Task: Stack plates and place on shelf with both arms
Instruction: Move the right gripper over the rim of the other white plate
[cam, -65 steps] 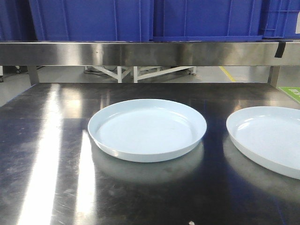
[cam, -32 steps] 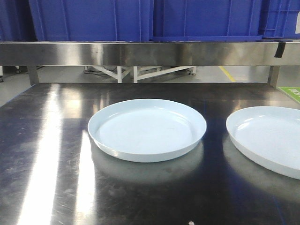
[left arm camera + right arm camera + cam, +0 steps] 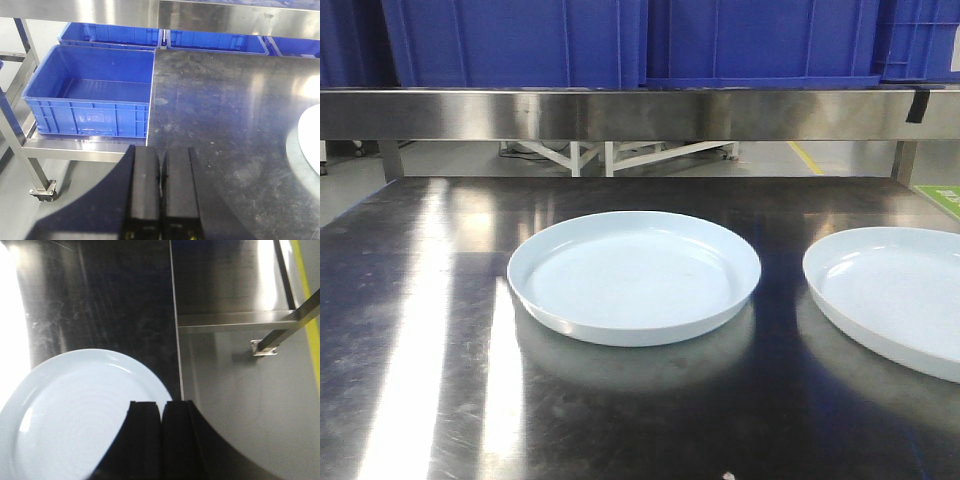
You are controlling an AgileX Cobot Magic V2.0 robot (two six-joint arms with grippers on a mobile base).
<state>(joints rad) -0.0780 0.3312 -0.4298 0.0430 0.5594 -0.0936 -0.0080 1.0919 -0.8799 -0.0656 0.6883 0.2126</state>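
Observation:
Two pale blue-white plates lie apart on the steel tabletop (image 3: 420, 300): one plate (image 3: 634, 275) in the middle, the other plate (image 3: 900, 295) at the right, cut off by the frame. The shelf's long steel front rail (image 3: 620, 112) runs across the back above the table. My left gripper (image 3: 161, 156) is shut and empty over the table's left front edge, with a sliver of plate (image 3: 312, 142) far to its right. My right gripper (image 3: 161, 407) is shut and empty, hovering over the right rim of the right plate (image 3: 70, 415), close to the table's right edge.
Blue crates (image 3: 520, 40) stand above the rail. An open blue crate (image 3: 90, 90) sits on a low steel stand left of the table, with more crates (image 3: 215, 42) behind. Right of the table are the floor, a steel leg (image 3: 295, 322) and a yellow line (image 3: 306, 295).

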